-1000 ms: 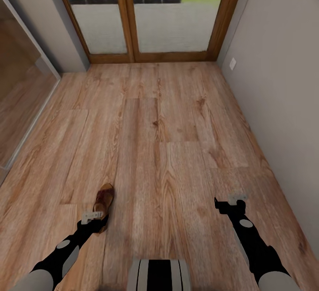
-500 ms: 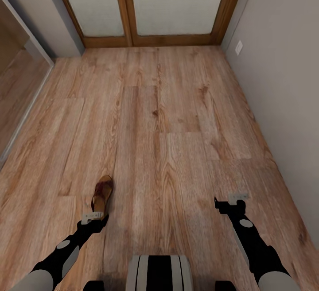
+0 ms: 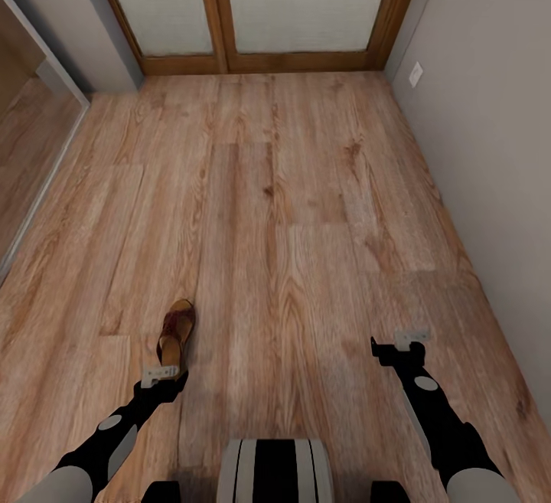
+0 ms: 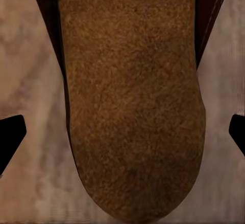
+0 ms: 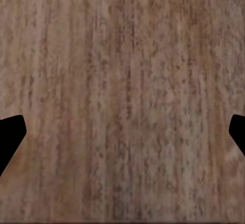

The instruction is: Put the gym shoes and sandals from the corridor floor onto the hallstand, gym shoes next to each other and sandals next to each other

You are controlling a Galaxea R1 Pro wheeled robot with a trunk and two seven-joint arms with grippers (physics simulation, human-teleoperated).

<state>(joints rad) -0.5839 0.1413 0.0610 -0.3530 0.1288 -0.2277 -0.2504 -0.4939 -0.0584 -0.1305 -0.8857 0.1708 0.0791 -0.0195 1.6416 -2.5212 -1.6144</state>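
Corridor floor lies bare around one sandal under the wide-spread left hand.

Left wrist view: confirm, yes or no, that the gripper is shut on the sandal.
No. The left gripper is open, its fingertips wide apart on either side of the sandal, touching nothing.

Wood-plank floor runs to wood-framed glass doors; grey wall with a socket

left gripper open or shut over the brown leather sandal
Open: the left gripper has its dark fingertips spread wide, with the brown leather sandal between them, untouched.
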